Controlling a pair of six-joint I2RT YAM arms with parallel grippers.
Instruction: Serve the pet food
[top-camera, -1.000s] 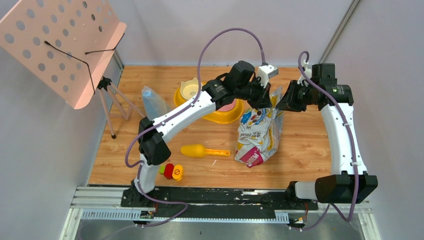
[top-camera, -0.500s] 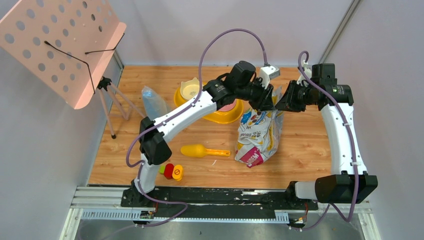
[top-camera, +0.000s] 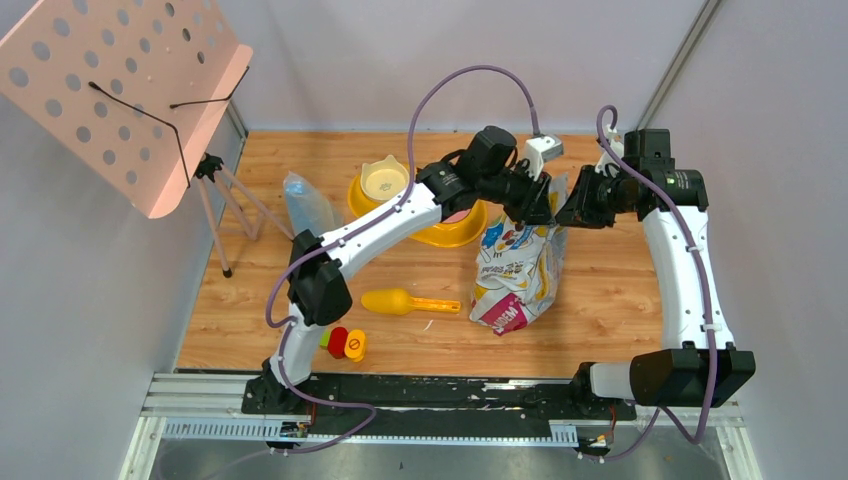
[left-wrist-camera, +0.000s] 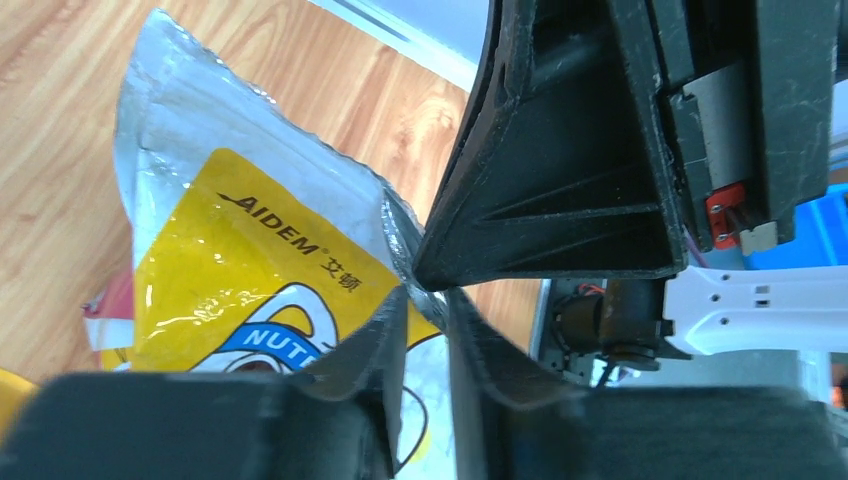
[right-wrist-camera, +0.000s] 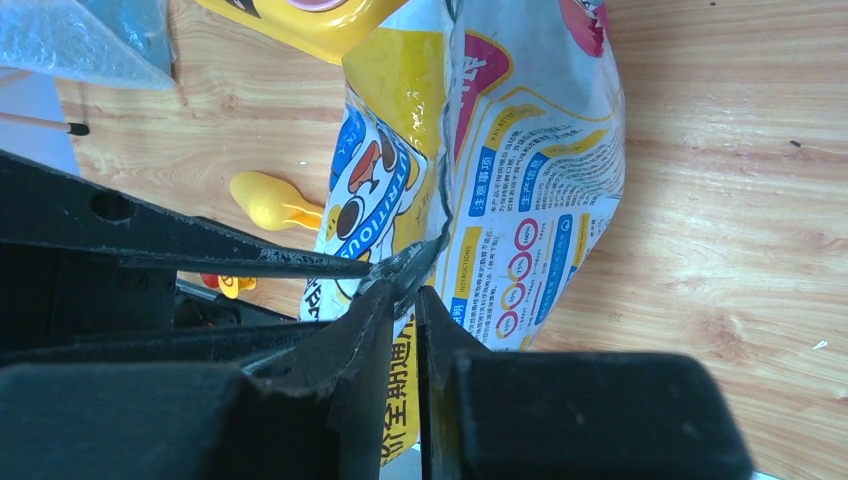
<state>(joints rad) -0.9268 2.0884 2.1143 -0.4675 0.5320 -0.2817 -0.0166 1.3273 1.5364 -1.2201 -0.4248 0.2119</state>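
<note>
The white printed foil bag (top-camera: 520, 270) stands on the wood table, its top edge held up between both arms. My left gripper (top-camera: 538, 207) is opening at the bag's top edge (left-wrist-camera: 405, 262). My right gripper (top-camera: 562, 210) is shut on the same edge (right-wrist-camera: 430, 255), right beside the left one. The bag also fills the right wrist view (right-wrist-camera: 520, 180). No kibble shows; the pet food is hidden. The yellow scoop (top-camera: 400, 301) lies on the table left of the bag. The yellow double bowl (top-camera: 425, 232) sits behind the left arm.
A clear plastic bag (top-camera: 305, 205) lies left of the bowl. A small red and yellow toy (top-camera: 345, 343) sits near the front edge. A pink perforated stand (top-camera: 120, 90) on a tripod stands at the far left. Grey walls close in both sides.
The left arm has shifted a little to the right, bringing its gripper closer to the right gripper at the bag's top. The bag stays in place.
</note>
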